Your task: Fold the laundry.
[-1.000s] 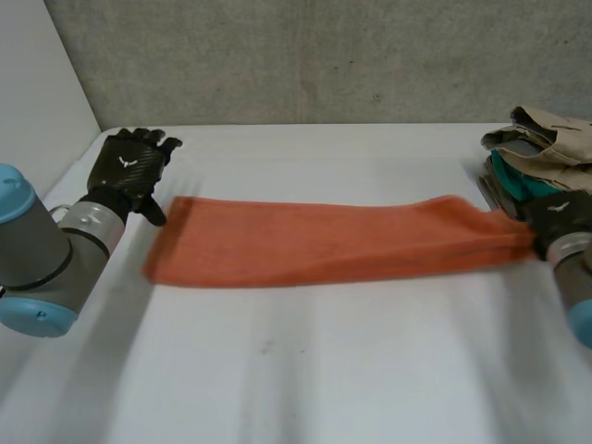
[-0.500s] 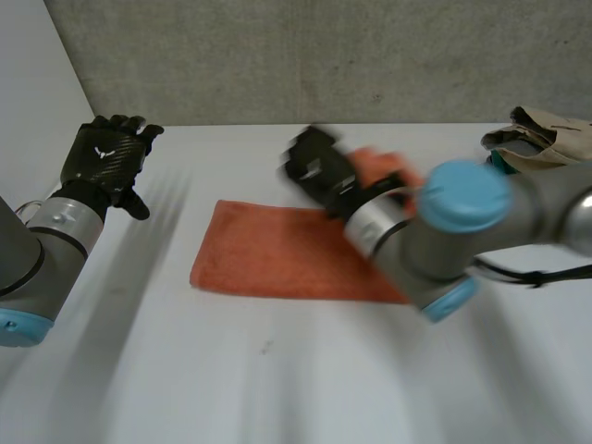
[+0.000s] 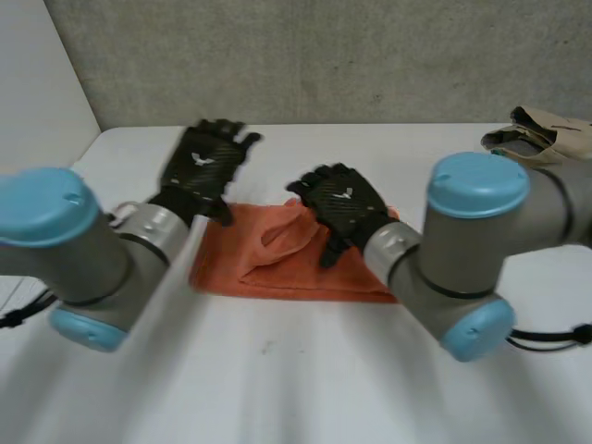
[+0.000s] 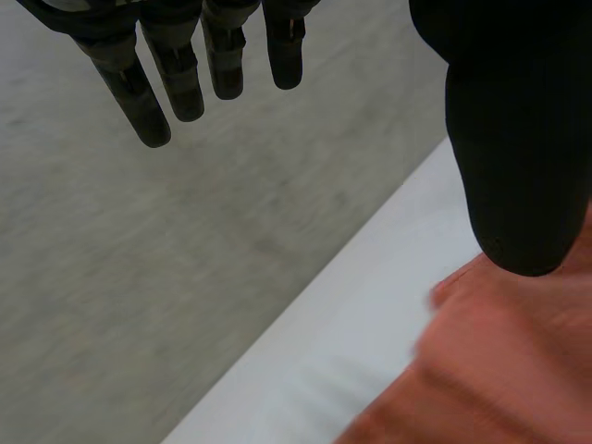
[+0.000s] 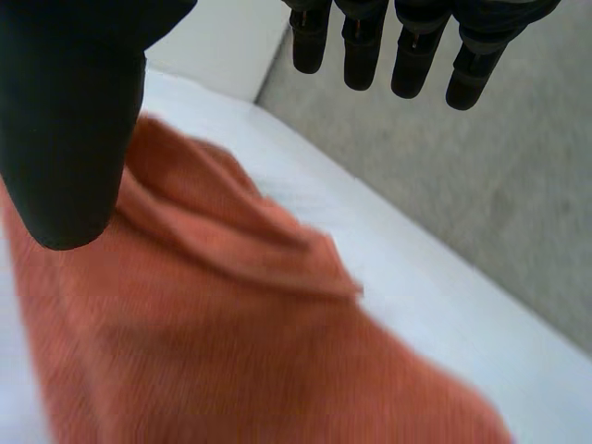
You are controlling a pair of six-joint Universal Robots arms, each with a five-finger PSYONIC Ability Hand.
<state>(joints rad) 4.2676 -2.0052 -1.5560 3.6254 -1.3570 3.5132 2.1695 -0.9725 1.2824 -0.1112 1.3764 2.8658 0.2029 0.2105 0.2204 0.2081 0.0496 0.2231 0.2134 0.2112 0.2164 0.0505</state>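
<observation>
Head view has the orange terry towel (image 3: pixel 264 268) lying near the middle of the white bench (image 3: pixel 277 379), doubled over with a rumpled upper layer, so one fold looks made but untidy. The black left hand (image 3: pixel 205 165) hovers by its far left corner and the black right hand (image 3: pixel 344 205) over its middle, both straight-fingered and holding nothing. Smoothing and another fold seem left, and a heap of beige and teal clothes (image 3: pixel 546 134) waits at the bench's far right corner.

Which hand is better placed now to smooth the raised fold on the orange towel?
The right hand, I would judge: it is open above the raised fold near the middle of the orange towel. The left hand, also open, is over the towel's far corner, away from the fold.
</observation>
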